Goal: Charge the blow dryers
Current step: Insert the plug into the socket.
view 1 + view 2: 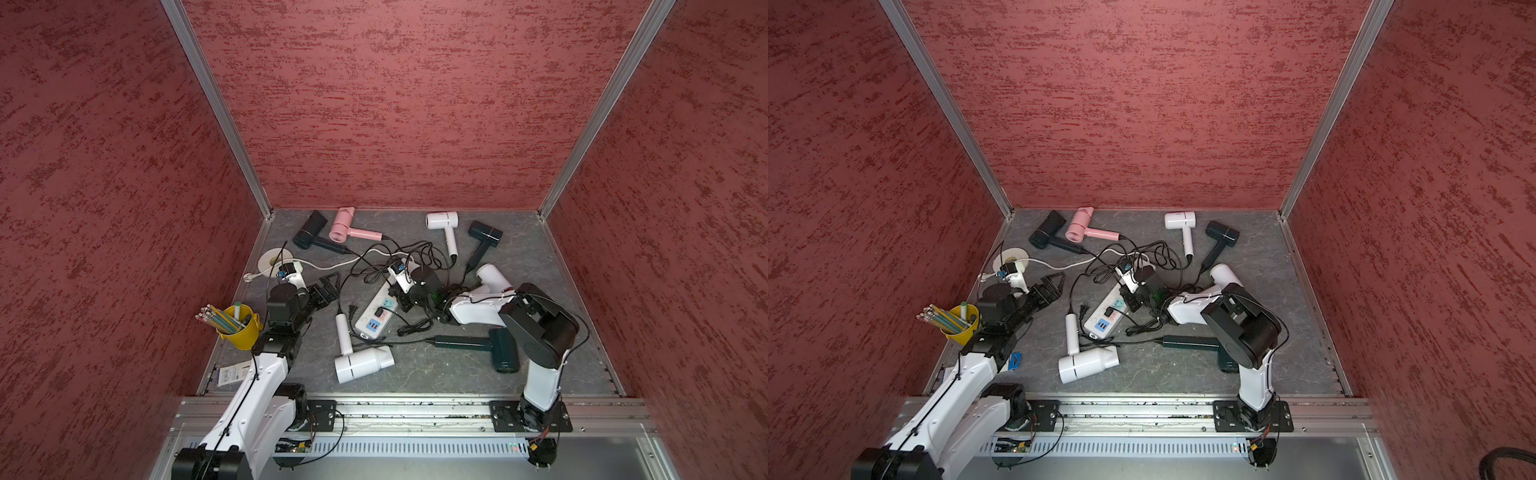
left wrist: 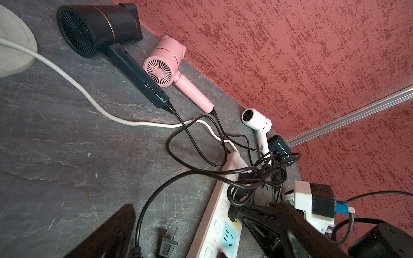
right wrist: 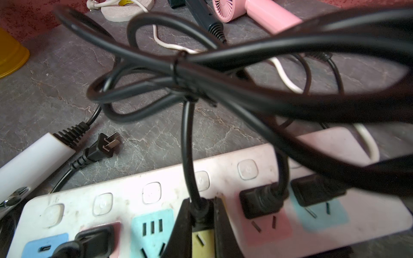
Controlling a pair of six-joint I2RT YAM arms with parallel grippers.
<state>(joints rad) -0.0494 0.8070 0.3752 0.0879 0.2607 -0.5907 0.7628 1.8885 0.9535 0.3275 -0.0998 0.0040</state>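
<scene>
1. Seven blow dryers (image 1: 360, 362) on the tabletop (image 1: 424, 374): three white, two navy, one pink, one green.
2. One power strip (image 1: 371, 318) with four plugs.
3. The right fingers (image 3: 181, 234) clamp one plug (image 3: 199, 210); the left fingers (image 2: 111, 232) spread wide.

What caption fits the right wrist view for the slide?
Right gripper shut on a black plug at the power strip's yellow socket, tied cord bundle in front.
</scene>
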